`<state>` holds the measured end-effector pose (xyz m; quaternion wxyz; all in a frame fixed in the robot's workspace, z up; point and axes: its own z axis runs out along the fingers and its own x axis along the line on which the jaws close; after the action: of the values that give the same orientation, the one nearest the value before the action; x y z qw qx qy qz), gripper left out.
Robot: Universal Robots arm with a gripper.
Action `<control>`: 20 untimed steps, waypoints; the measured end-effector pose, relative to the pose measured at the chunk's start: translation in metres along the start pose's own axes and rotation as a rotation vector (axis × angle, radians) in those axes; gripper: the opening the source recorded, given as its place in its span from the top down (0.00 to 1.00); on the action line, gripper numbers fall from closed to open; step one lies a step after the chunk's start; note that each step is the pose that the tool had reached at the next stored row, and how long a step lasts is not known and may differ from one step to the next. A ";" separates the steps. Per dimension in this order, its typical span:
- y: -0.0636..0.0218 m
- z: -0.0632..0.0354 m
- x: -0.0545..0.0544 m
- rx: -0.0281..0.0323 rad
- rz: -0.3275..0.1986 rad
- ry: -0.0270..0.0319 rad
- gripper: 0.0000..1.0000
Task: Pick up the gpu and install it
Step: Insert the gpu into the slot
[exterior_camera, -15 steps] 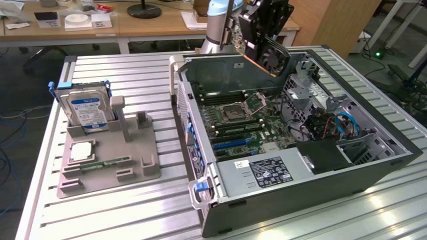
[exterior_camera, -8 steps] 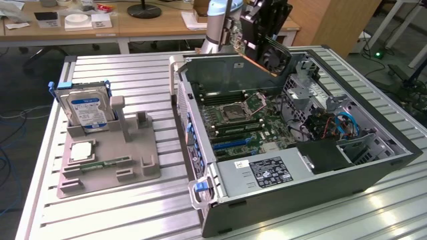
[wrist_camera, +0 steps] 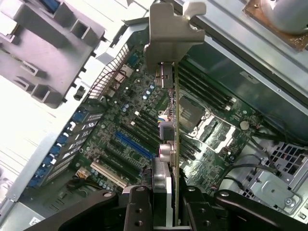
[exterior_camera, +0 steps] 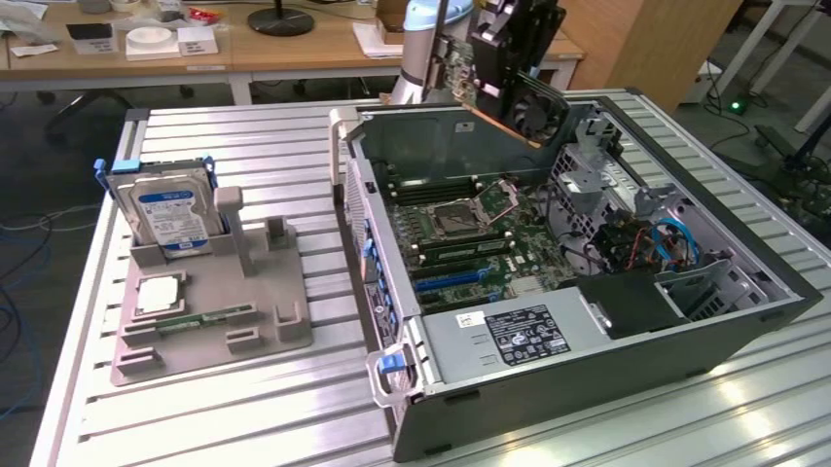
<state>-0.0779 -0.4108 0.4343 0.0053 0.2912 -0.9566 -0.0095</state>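
The pincer (exterior_camera: 515,31) is clamped on the gpu (exterior_camera: 526,97), holding it in the air above the open computer case (exterior_camera: 585,321), with the card clear of everything under it. In the wrist view the pincer (wrist_camera: 166,202) has one dark finger on each face of the card, and the gpu (wrist_camera: 169,43) runs edge-on away from the fingers (wrist_camera: 138,208), its silver bracket at the far end from the grip. In the exterior view the card hangs tilted from the pincer, its black cooler with the round fan facing the exterior view's right. Directly below the pincer and the card lies the motherboard (wrist_camera: 130,120), bare inside the case, with a blue slot (wrist_camera: 131,145) and several dark slots just to one side of the card's edge and the processor socket (wrist_camera: 190,113) on the other side. In the exterior view the motherboard (exterior_camera: 461,238) sits lower than the pincer on the floor of the case, and the power supply (exterior_camera: 513,336) with its black label lies further from the pincer at the near end of the case. Well apart from the pincer, toward the exterior view's left, a grey holder (exterior_camera: 260,341) rests on the slatted metal worktop (exterior_camera: 234,136); a hard drive (exterior_camera: 169,216) with a blue label stands upright in it, and a narrow memory stick (exterior_camera: 201,318) lies flat on it.
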 end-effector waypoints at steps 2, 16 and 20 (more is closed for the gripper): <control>-0.0001 0.0000 0.000 0.0001 -0.018 0.0004 0.72; -0.0007 0.0000 0.000 0.0007 -0.162 0.0035 0.72; -0.0008 0.0000 0.001 0.0009 -0.205 0.0043 0.72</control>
<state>-0.0779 -0.4118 0.4343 0.0062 0.3874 -0.9218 -0.0089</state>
